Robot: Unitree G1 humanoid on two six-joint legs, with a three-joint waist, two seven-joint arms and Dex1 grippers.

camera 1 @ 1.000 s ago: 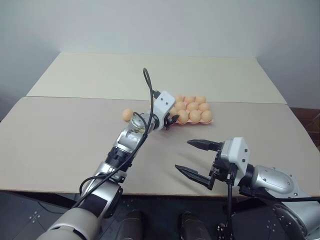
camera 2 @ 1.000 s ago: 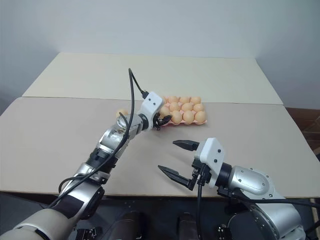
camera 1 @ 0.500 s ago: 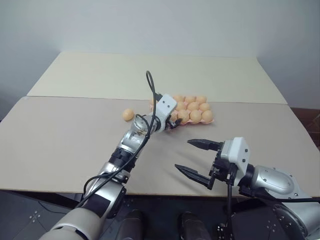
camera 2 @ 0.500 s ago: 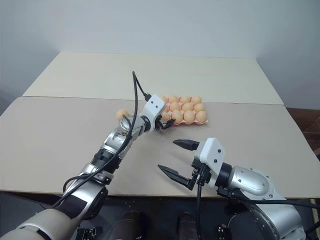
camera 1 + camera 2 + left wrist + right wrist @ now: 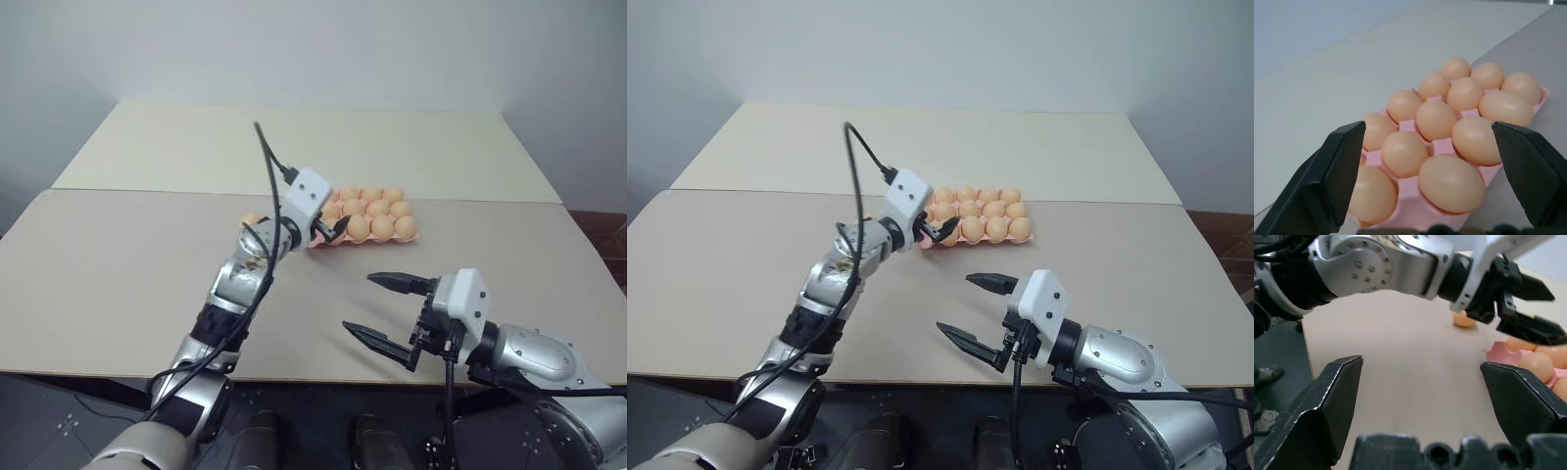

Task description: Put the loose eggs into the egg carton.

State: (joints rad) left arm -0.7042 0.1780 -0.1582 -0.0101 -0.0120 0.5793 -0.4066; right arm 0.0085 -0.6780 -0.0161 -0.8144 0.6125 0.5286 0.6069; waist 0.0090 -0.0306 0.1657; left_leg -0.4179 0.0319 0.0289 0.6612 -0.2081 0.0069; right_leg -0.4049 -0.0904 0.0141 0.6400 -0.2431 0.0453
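The pink egg carton (image 5: 412,238) lies mid-table, with eggs (image 5: 1436,119) in several of its cups. My left gripper (image 5: 331,229) hovers open and empty just off the carton's near-left corner, its fingers (image 5: 1337,169) spread wide toward the eggs. One loose egg (image 5: 1464,319) rests on the table to the left of the carton, partly hidden behind my left arm in the eye views. My right gripper (image 5: 358,303) is open and empty, held low near the table's front edge, well short of the carton.
Two tan tabletops meet at a seam (image 5: 147,191) just behind the carton. A black cable (image 5: 269,162) arches up from my left wrist. The table's front edge (image 5: 294,380) runs beneath my right gripper.
My left gripper has opened and risen a little at the carton's near-left corner. The right arm has not moved.
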